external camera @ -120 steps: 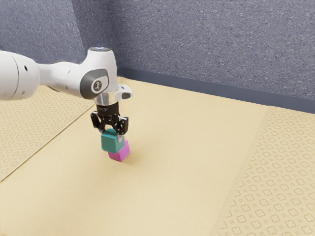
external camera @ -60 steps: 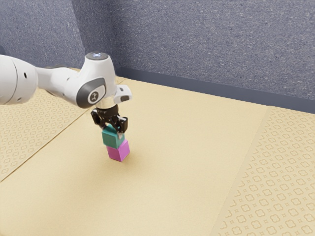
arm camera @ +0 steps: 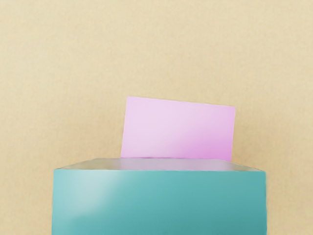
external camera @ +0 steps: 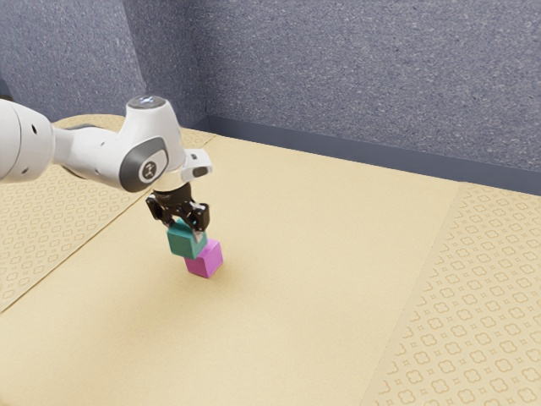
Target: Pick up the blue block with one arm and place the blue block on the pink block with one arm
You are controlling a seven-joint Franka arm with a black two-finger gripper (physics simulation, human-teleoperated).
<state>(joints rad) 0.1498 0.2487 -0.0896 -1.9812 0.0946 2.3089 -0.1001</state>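
- Pincer (external camera: 188,223): black and pointing downward. Its two fingers are closed on the upper part of the blue block (external camera: 186,244) from opposite sides, so the block hangs off the surface and can be carried to its target.
- Surface (external camera: 338,254): a plain tan sheet between two patterned strips. The pink block (external camera: 205,260) rests directly on it.
- Arm (external camera: 84,152): white, entering from the exterior view's left and bent down at the wrist. This pose keeps the hand roughly vertical over the stacking place. The arm's base is cut off by the frame edge.
- Blue block (teal in tint): held slightly tilted. It overlaps the pink block toward the exterior view's left instead of sitting squarely above it. The placing step is judged unfinished, and a small shift toward the exterior view's right seems needed before release. In the wrist view the block (arm camera: 159,200) lies just under the hand, and its lower part is cut off.
- Pink block: flat on the surface. In the exterior view its upper near corner is covered by the held block. In the wrist view its top face (arm camera: 178,129) appears beyond the blue block's far edge, which supports the offset reading.
- Not determinable: whether the blue block's underside touches the pink block's top or hangs just above it. The fingertips are hard to separate from the block's dark upper edge.
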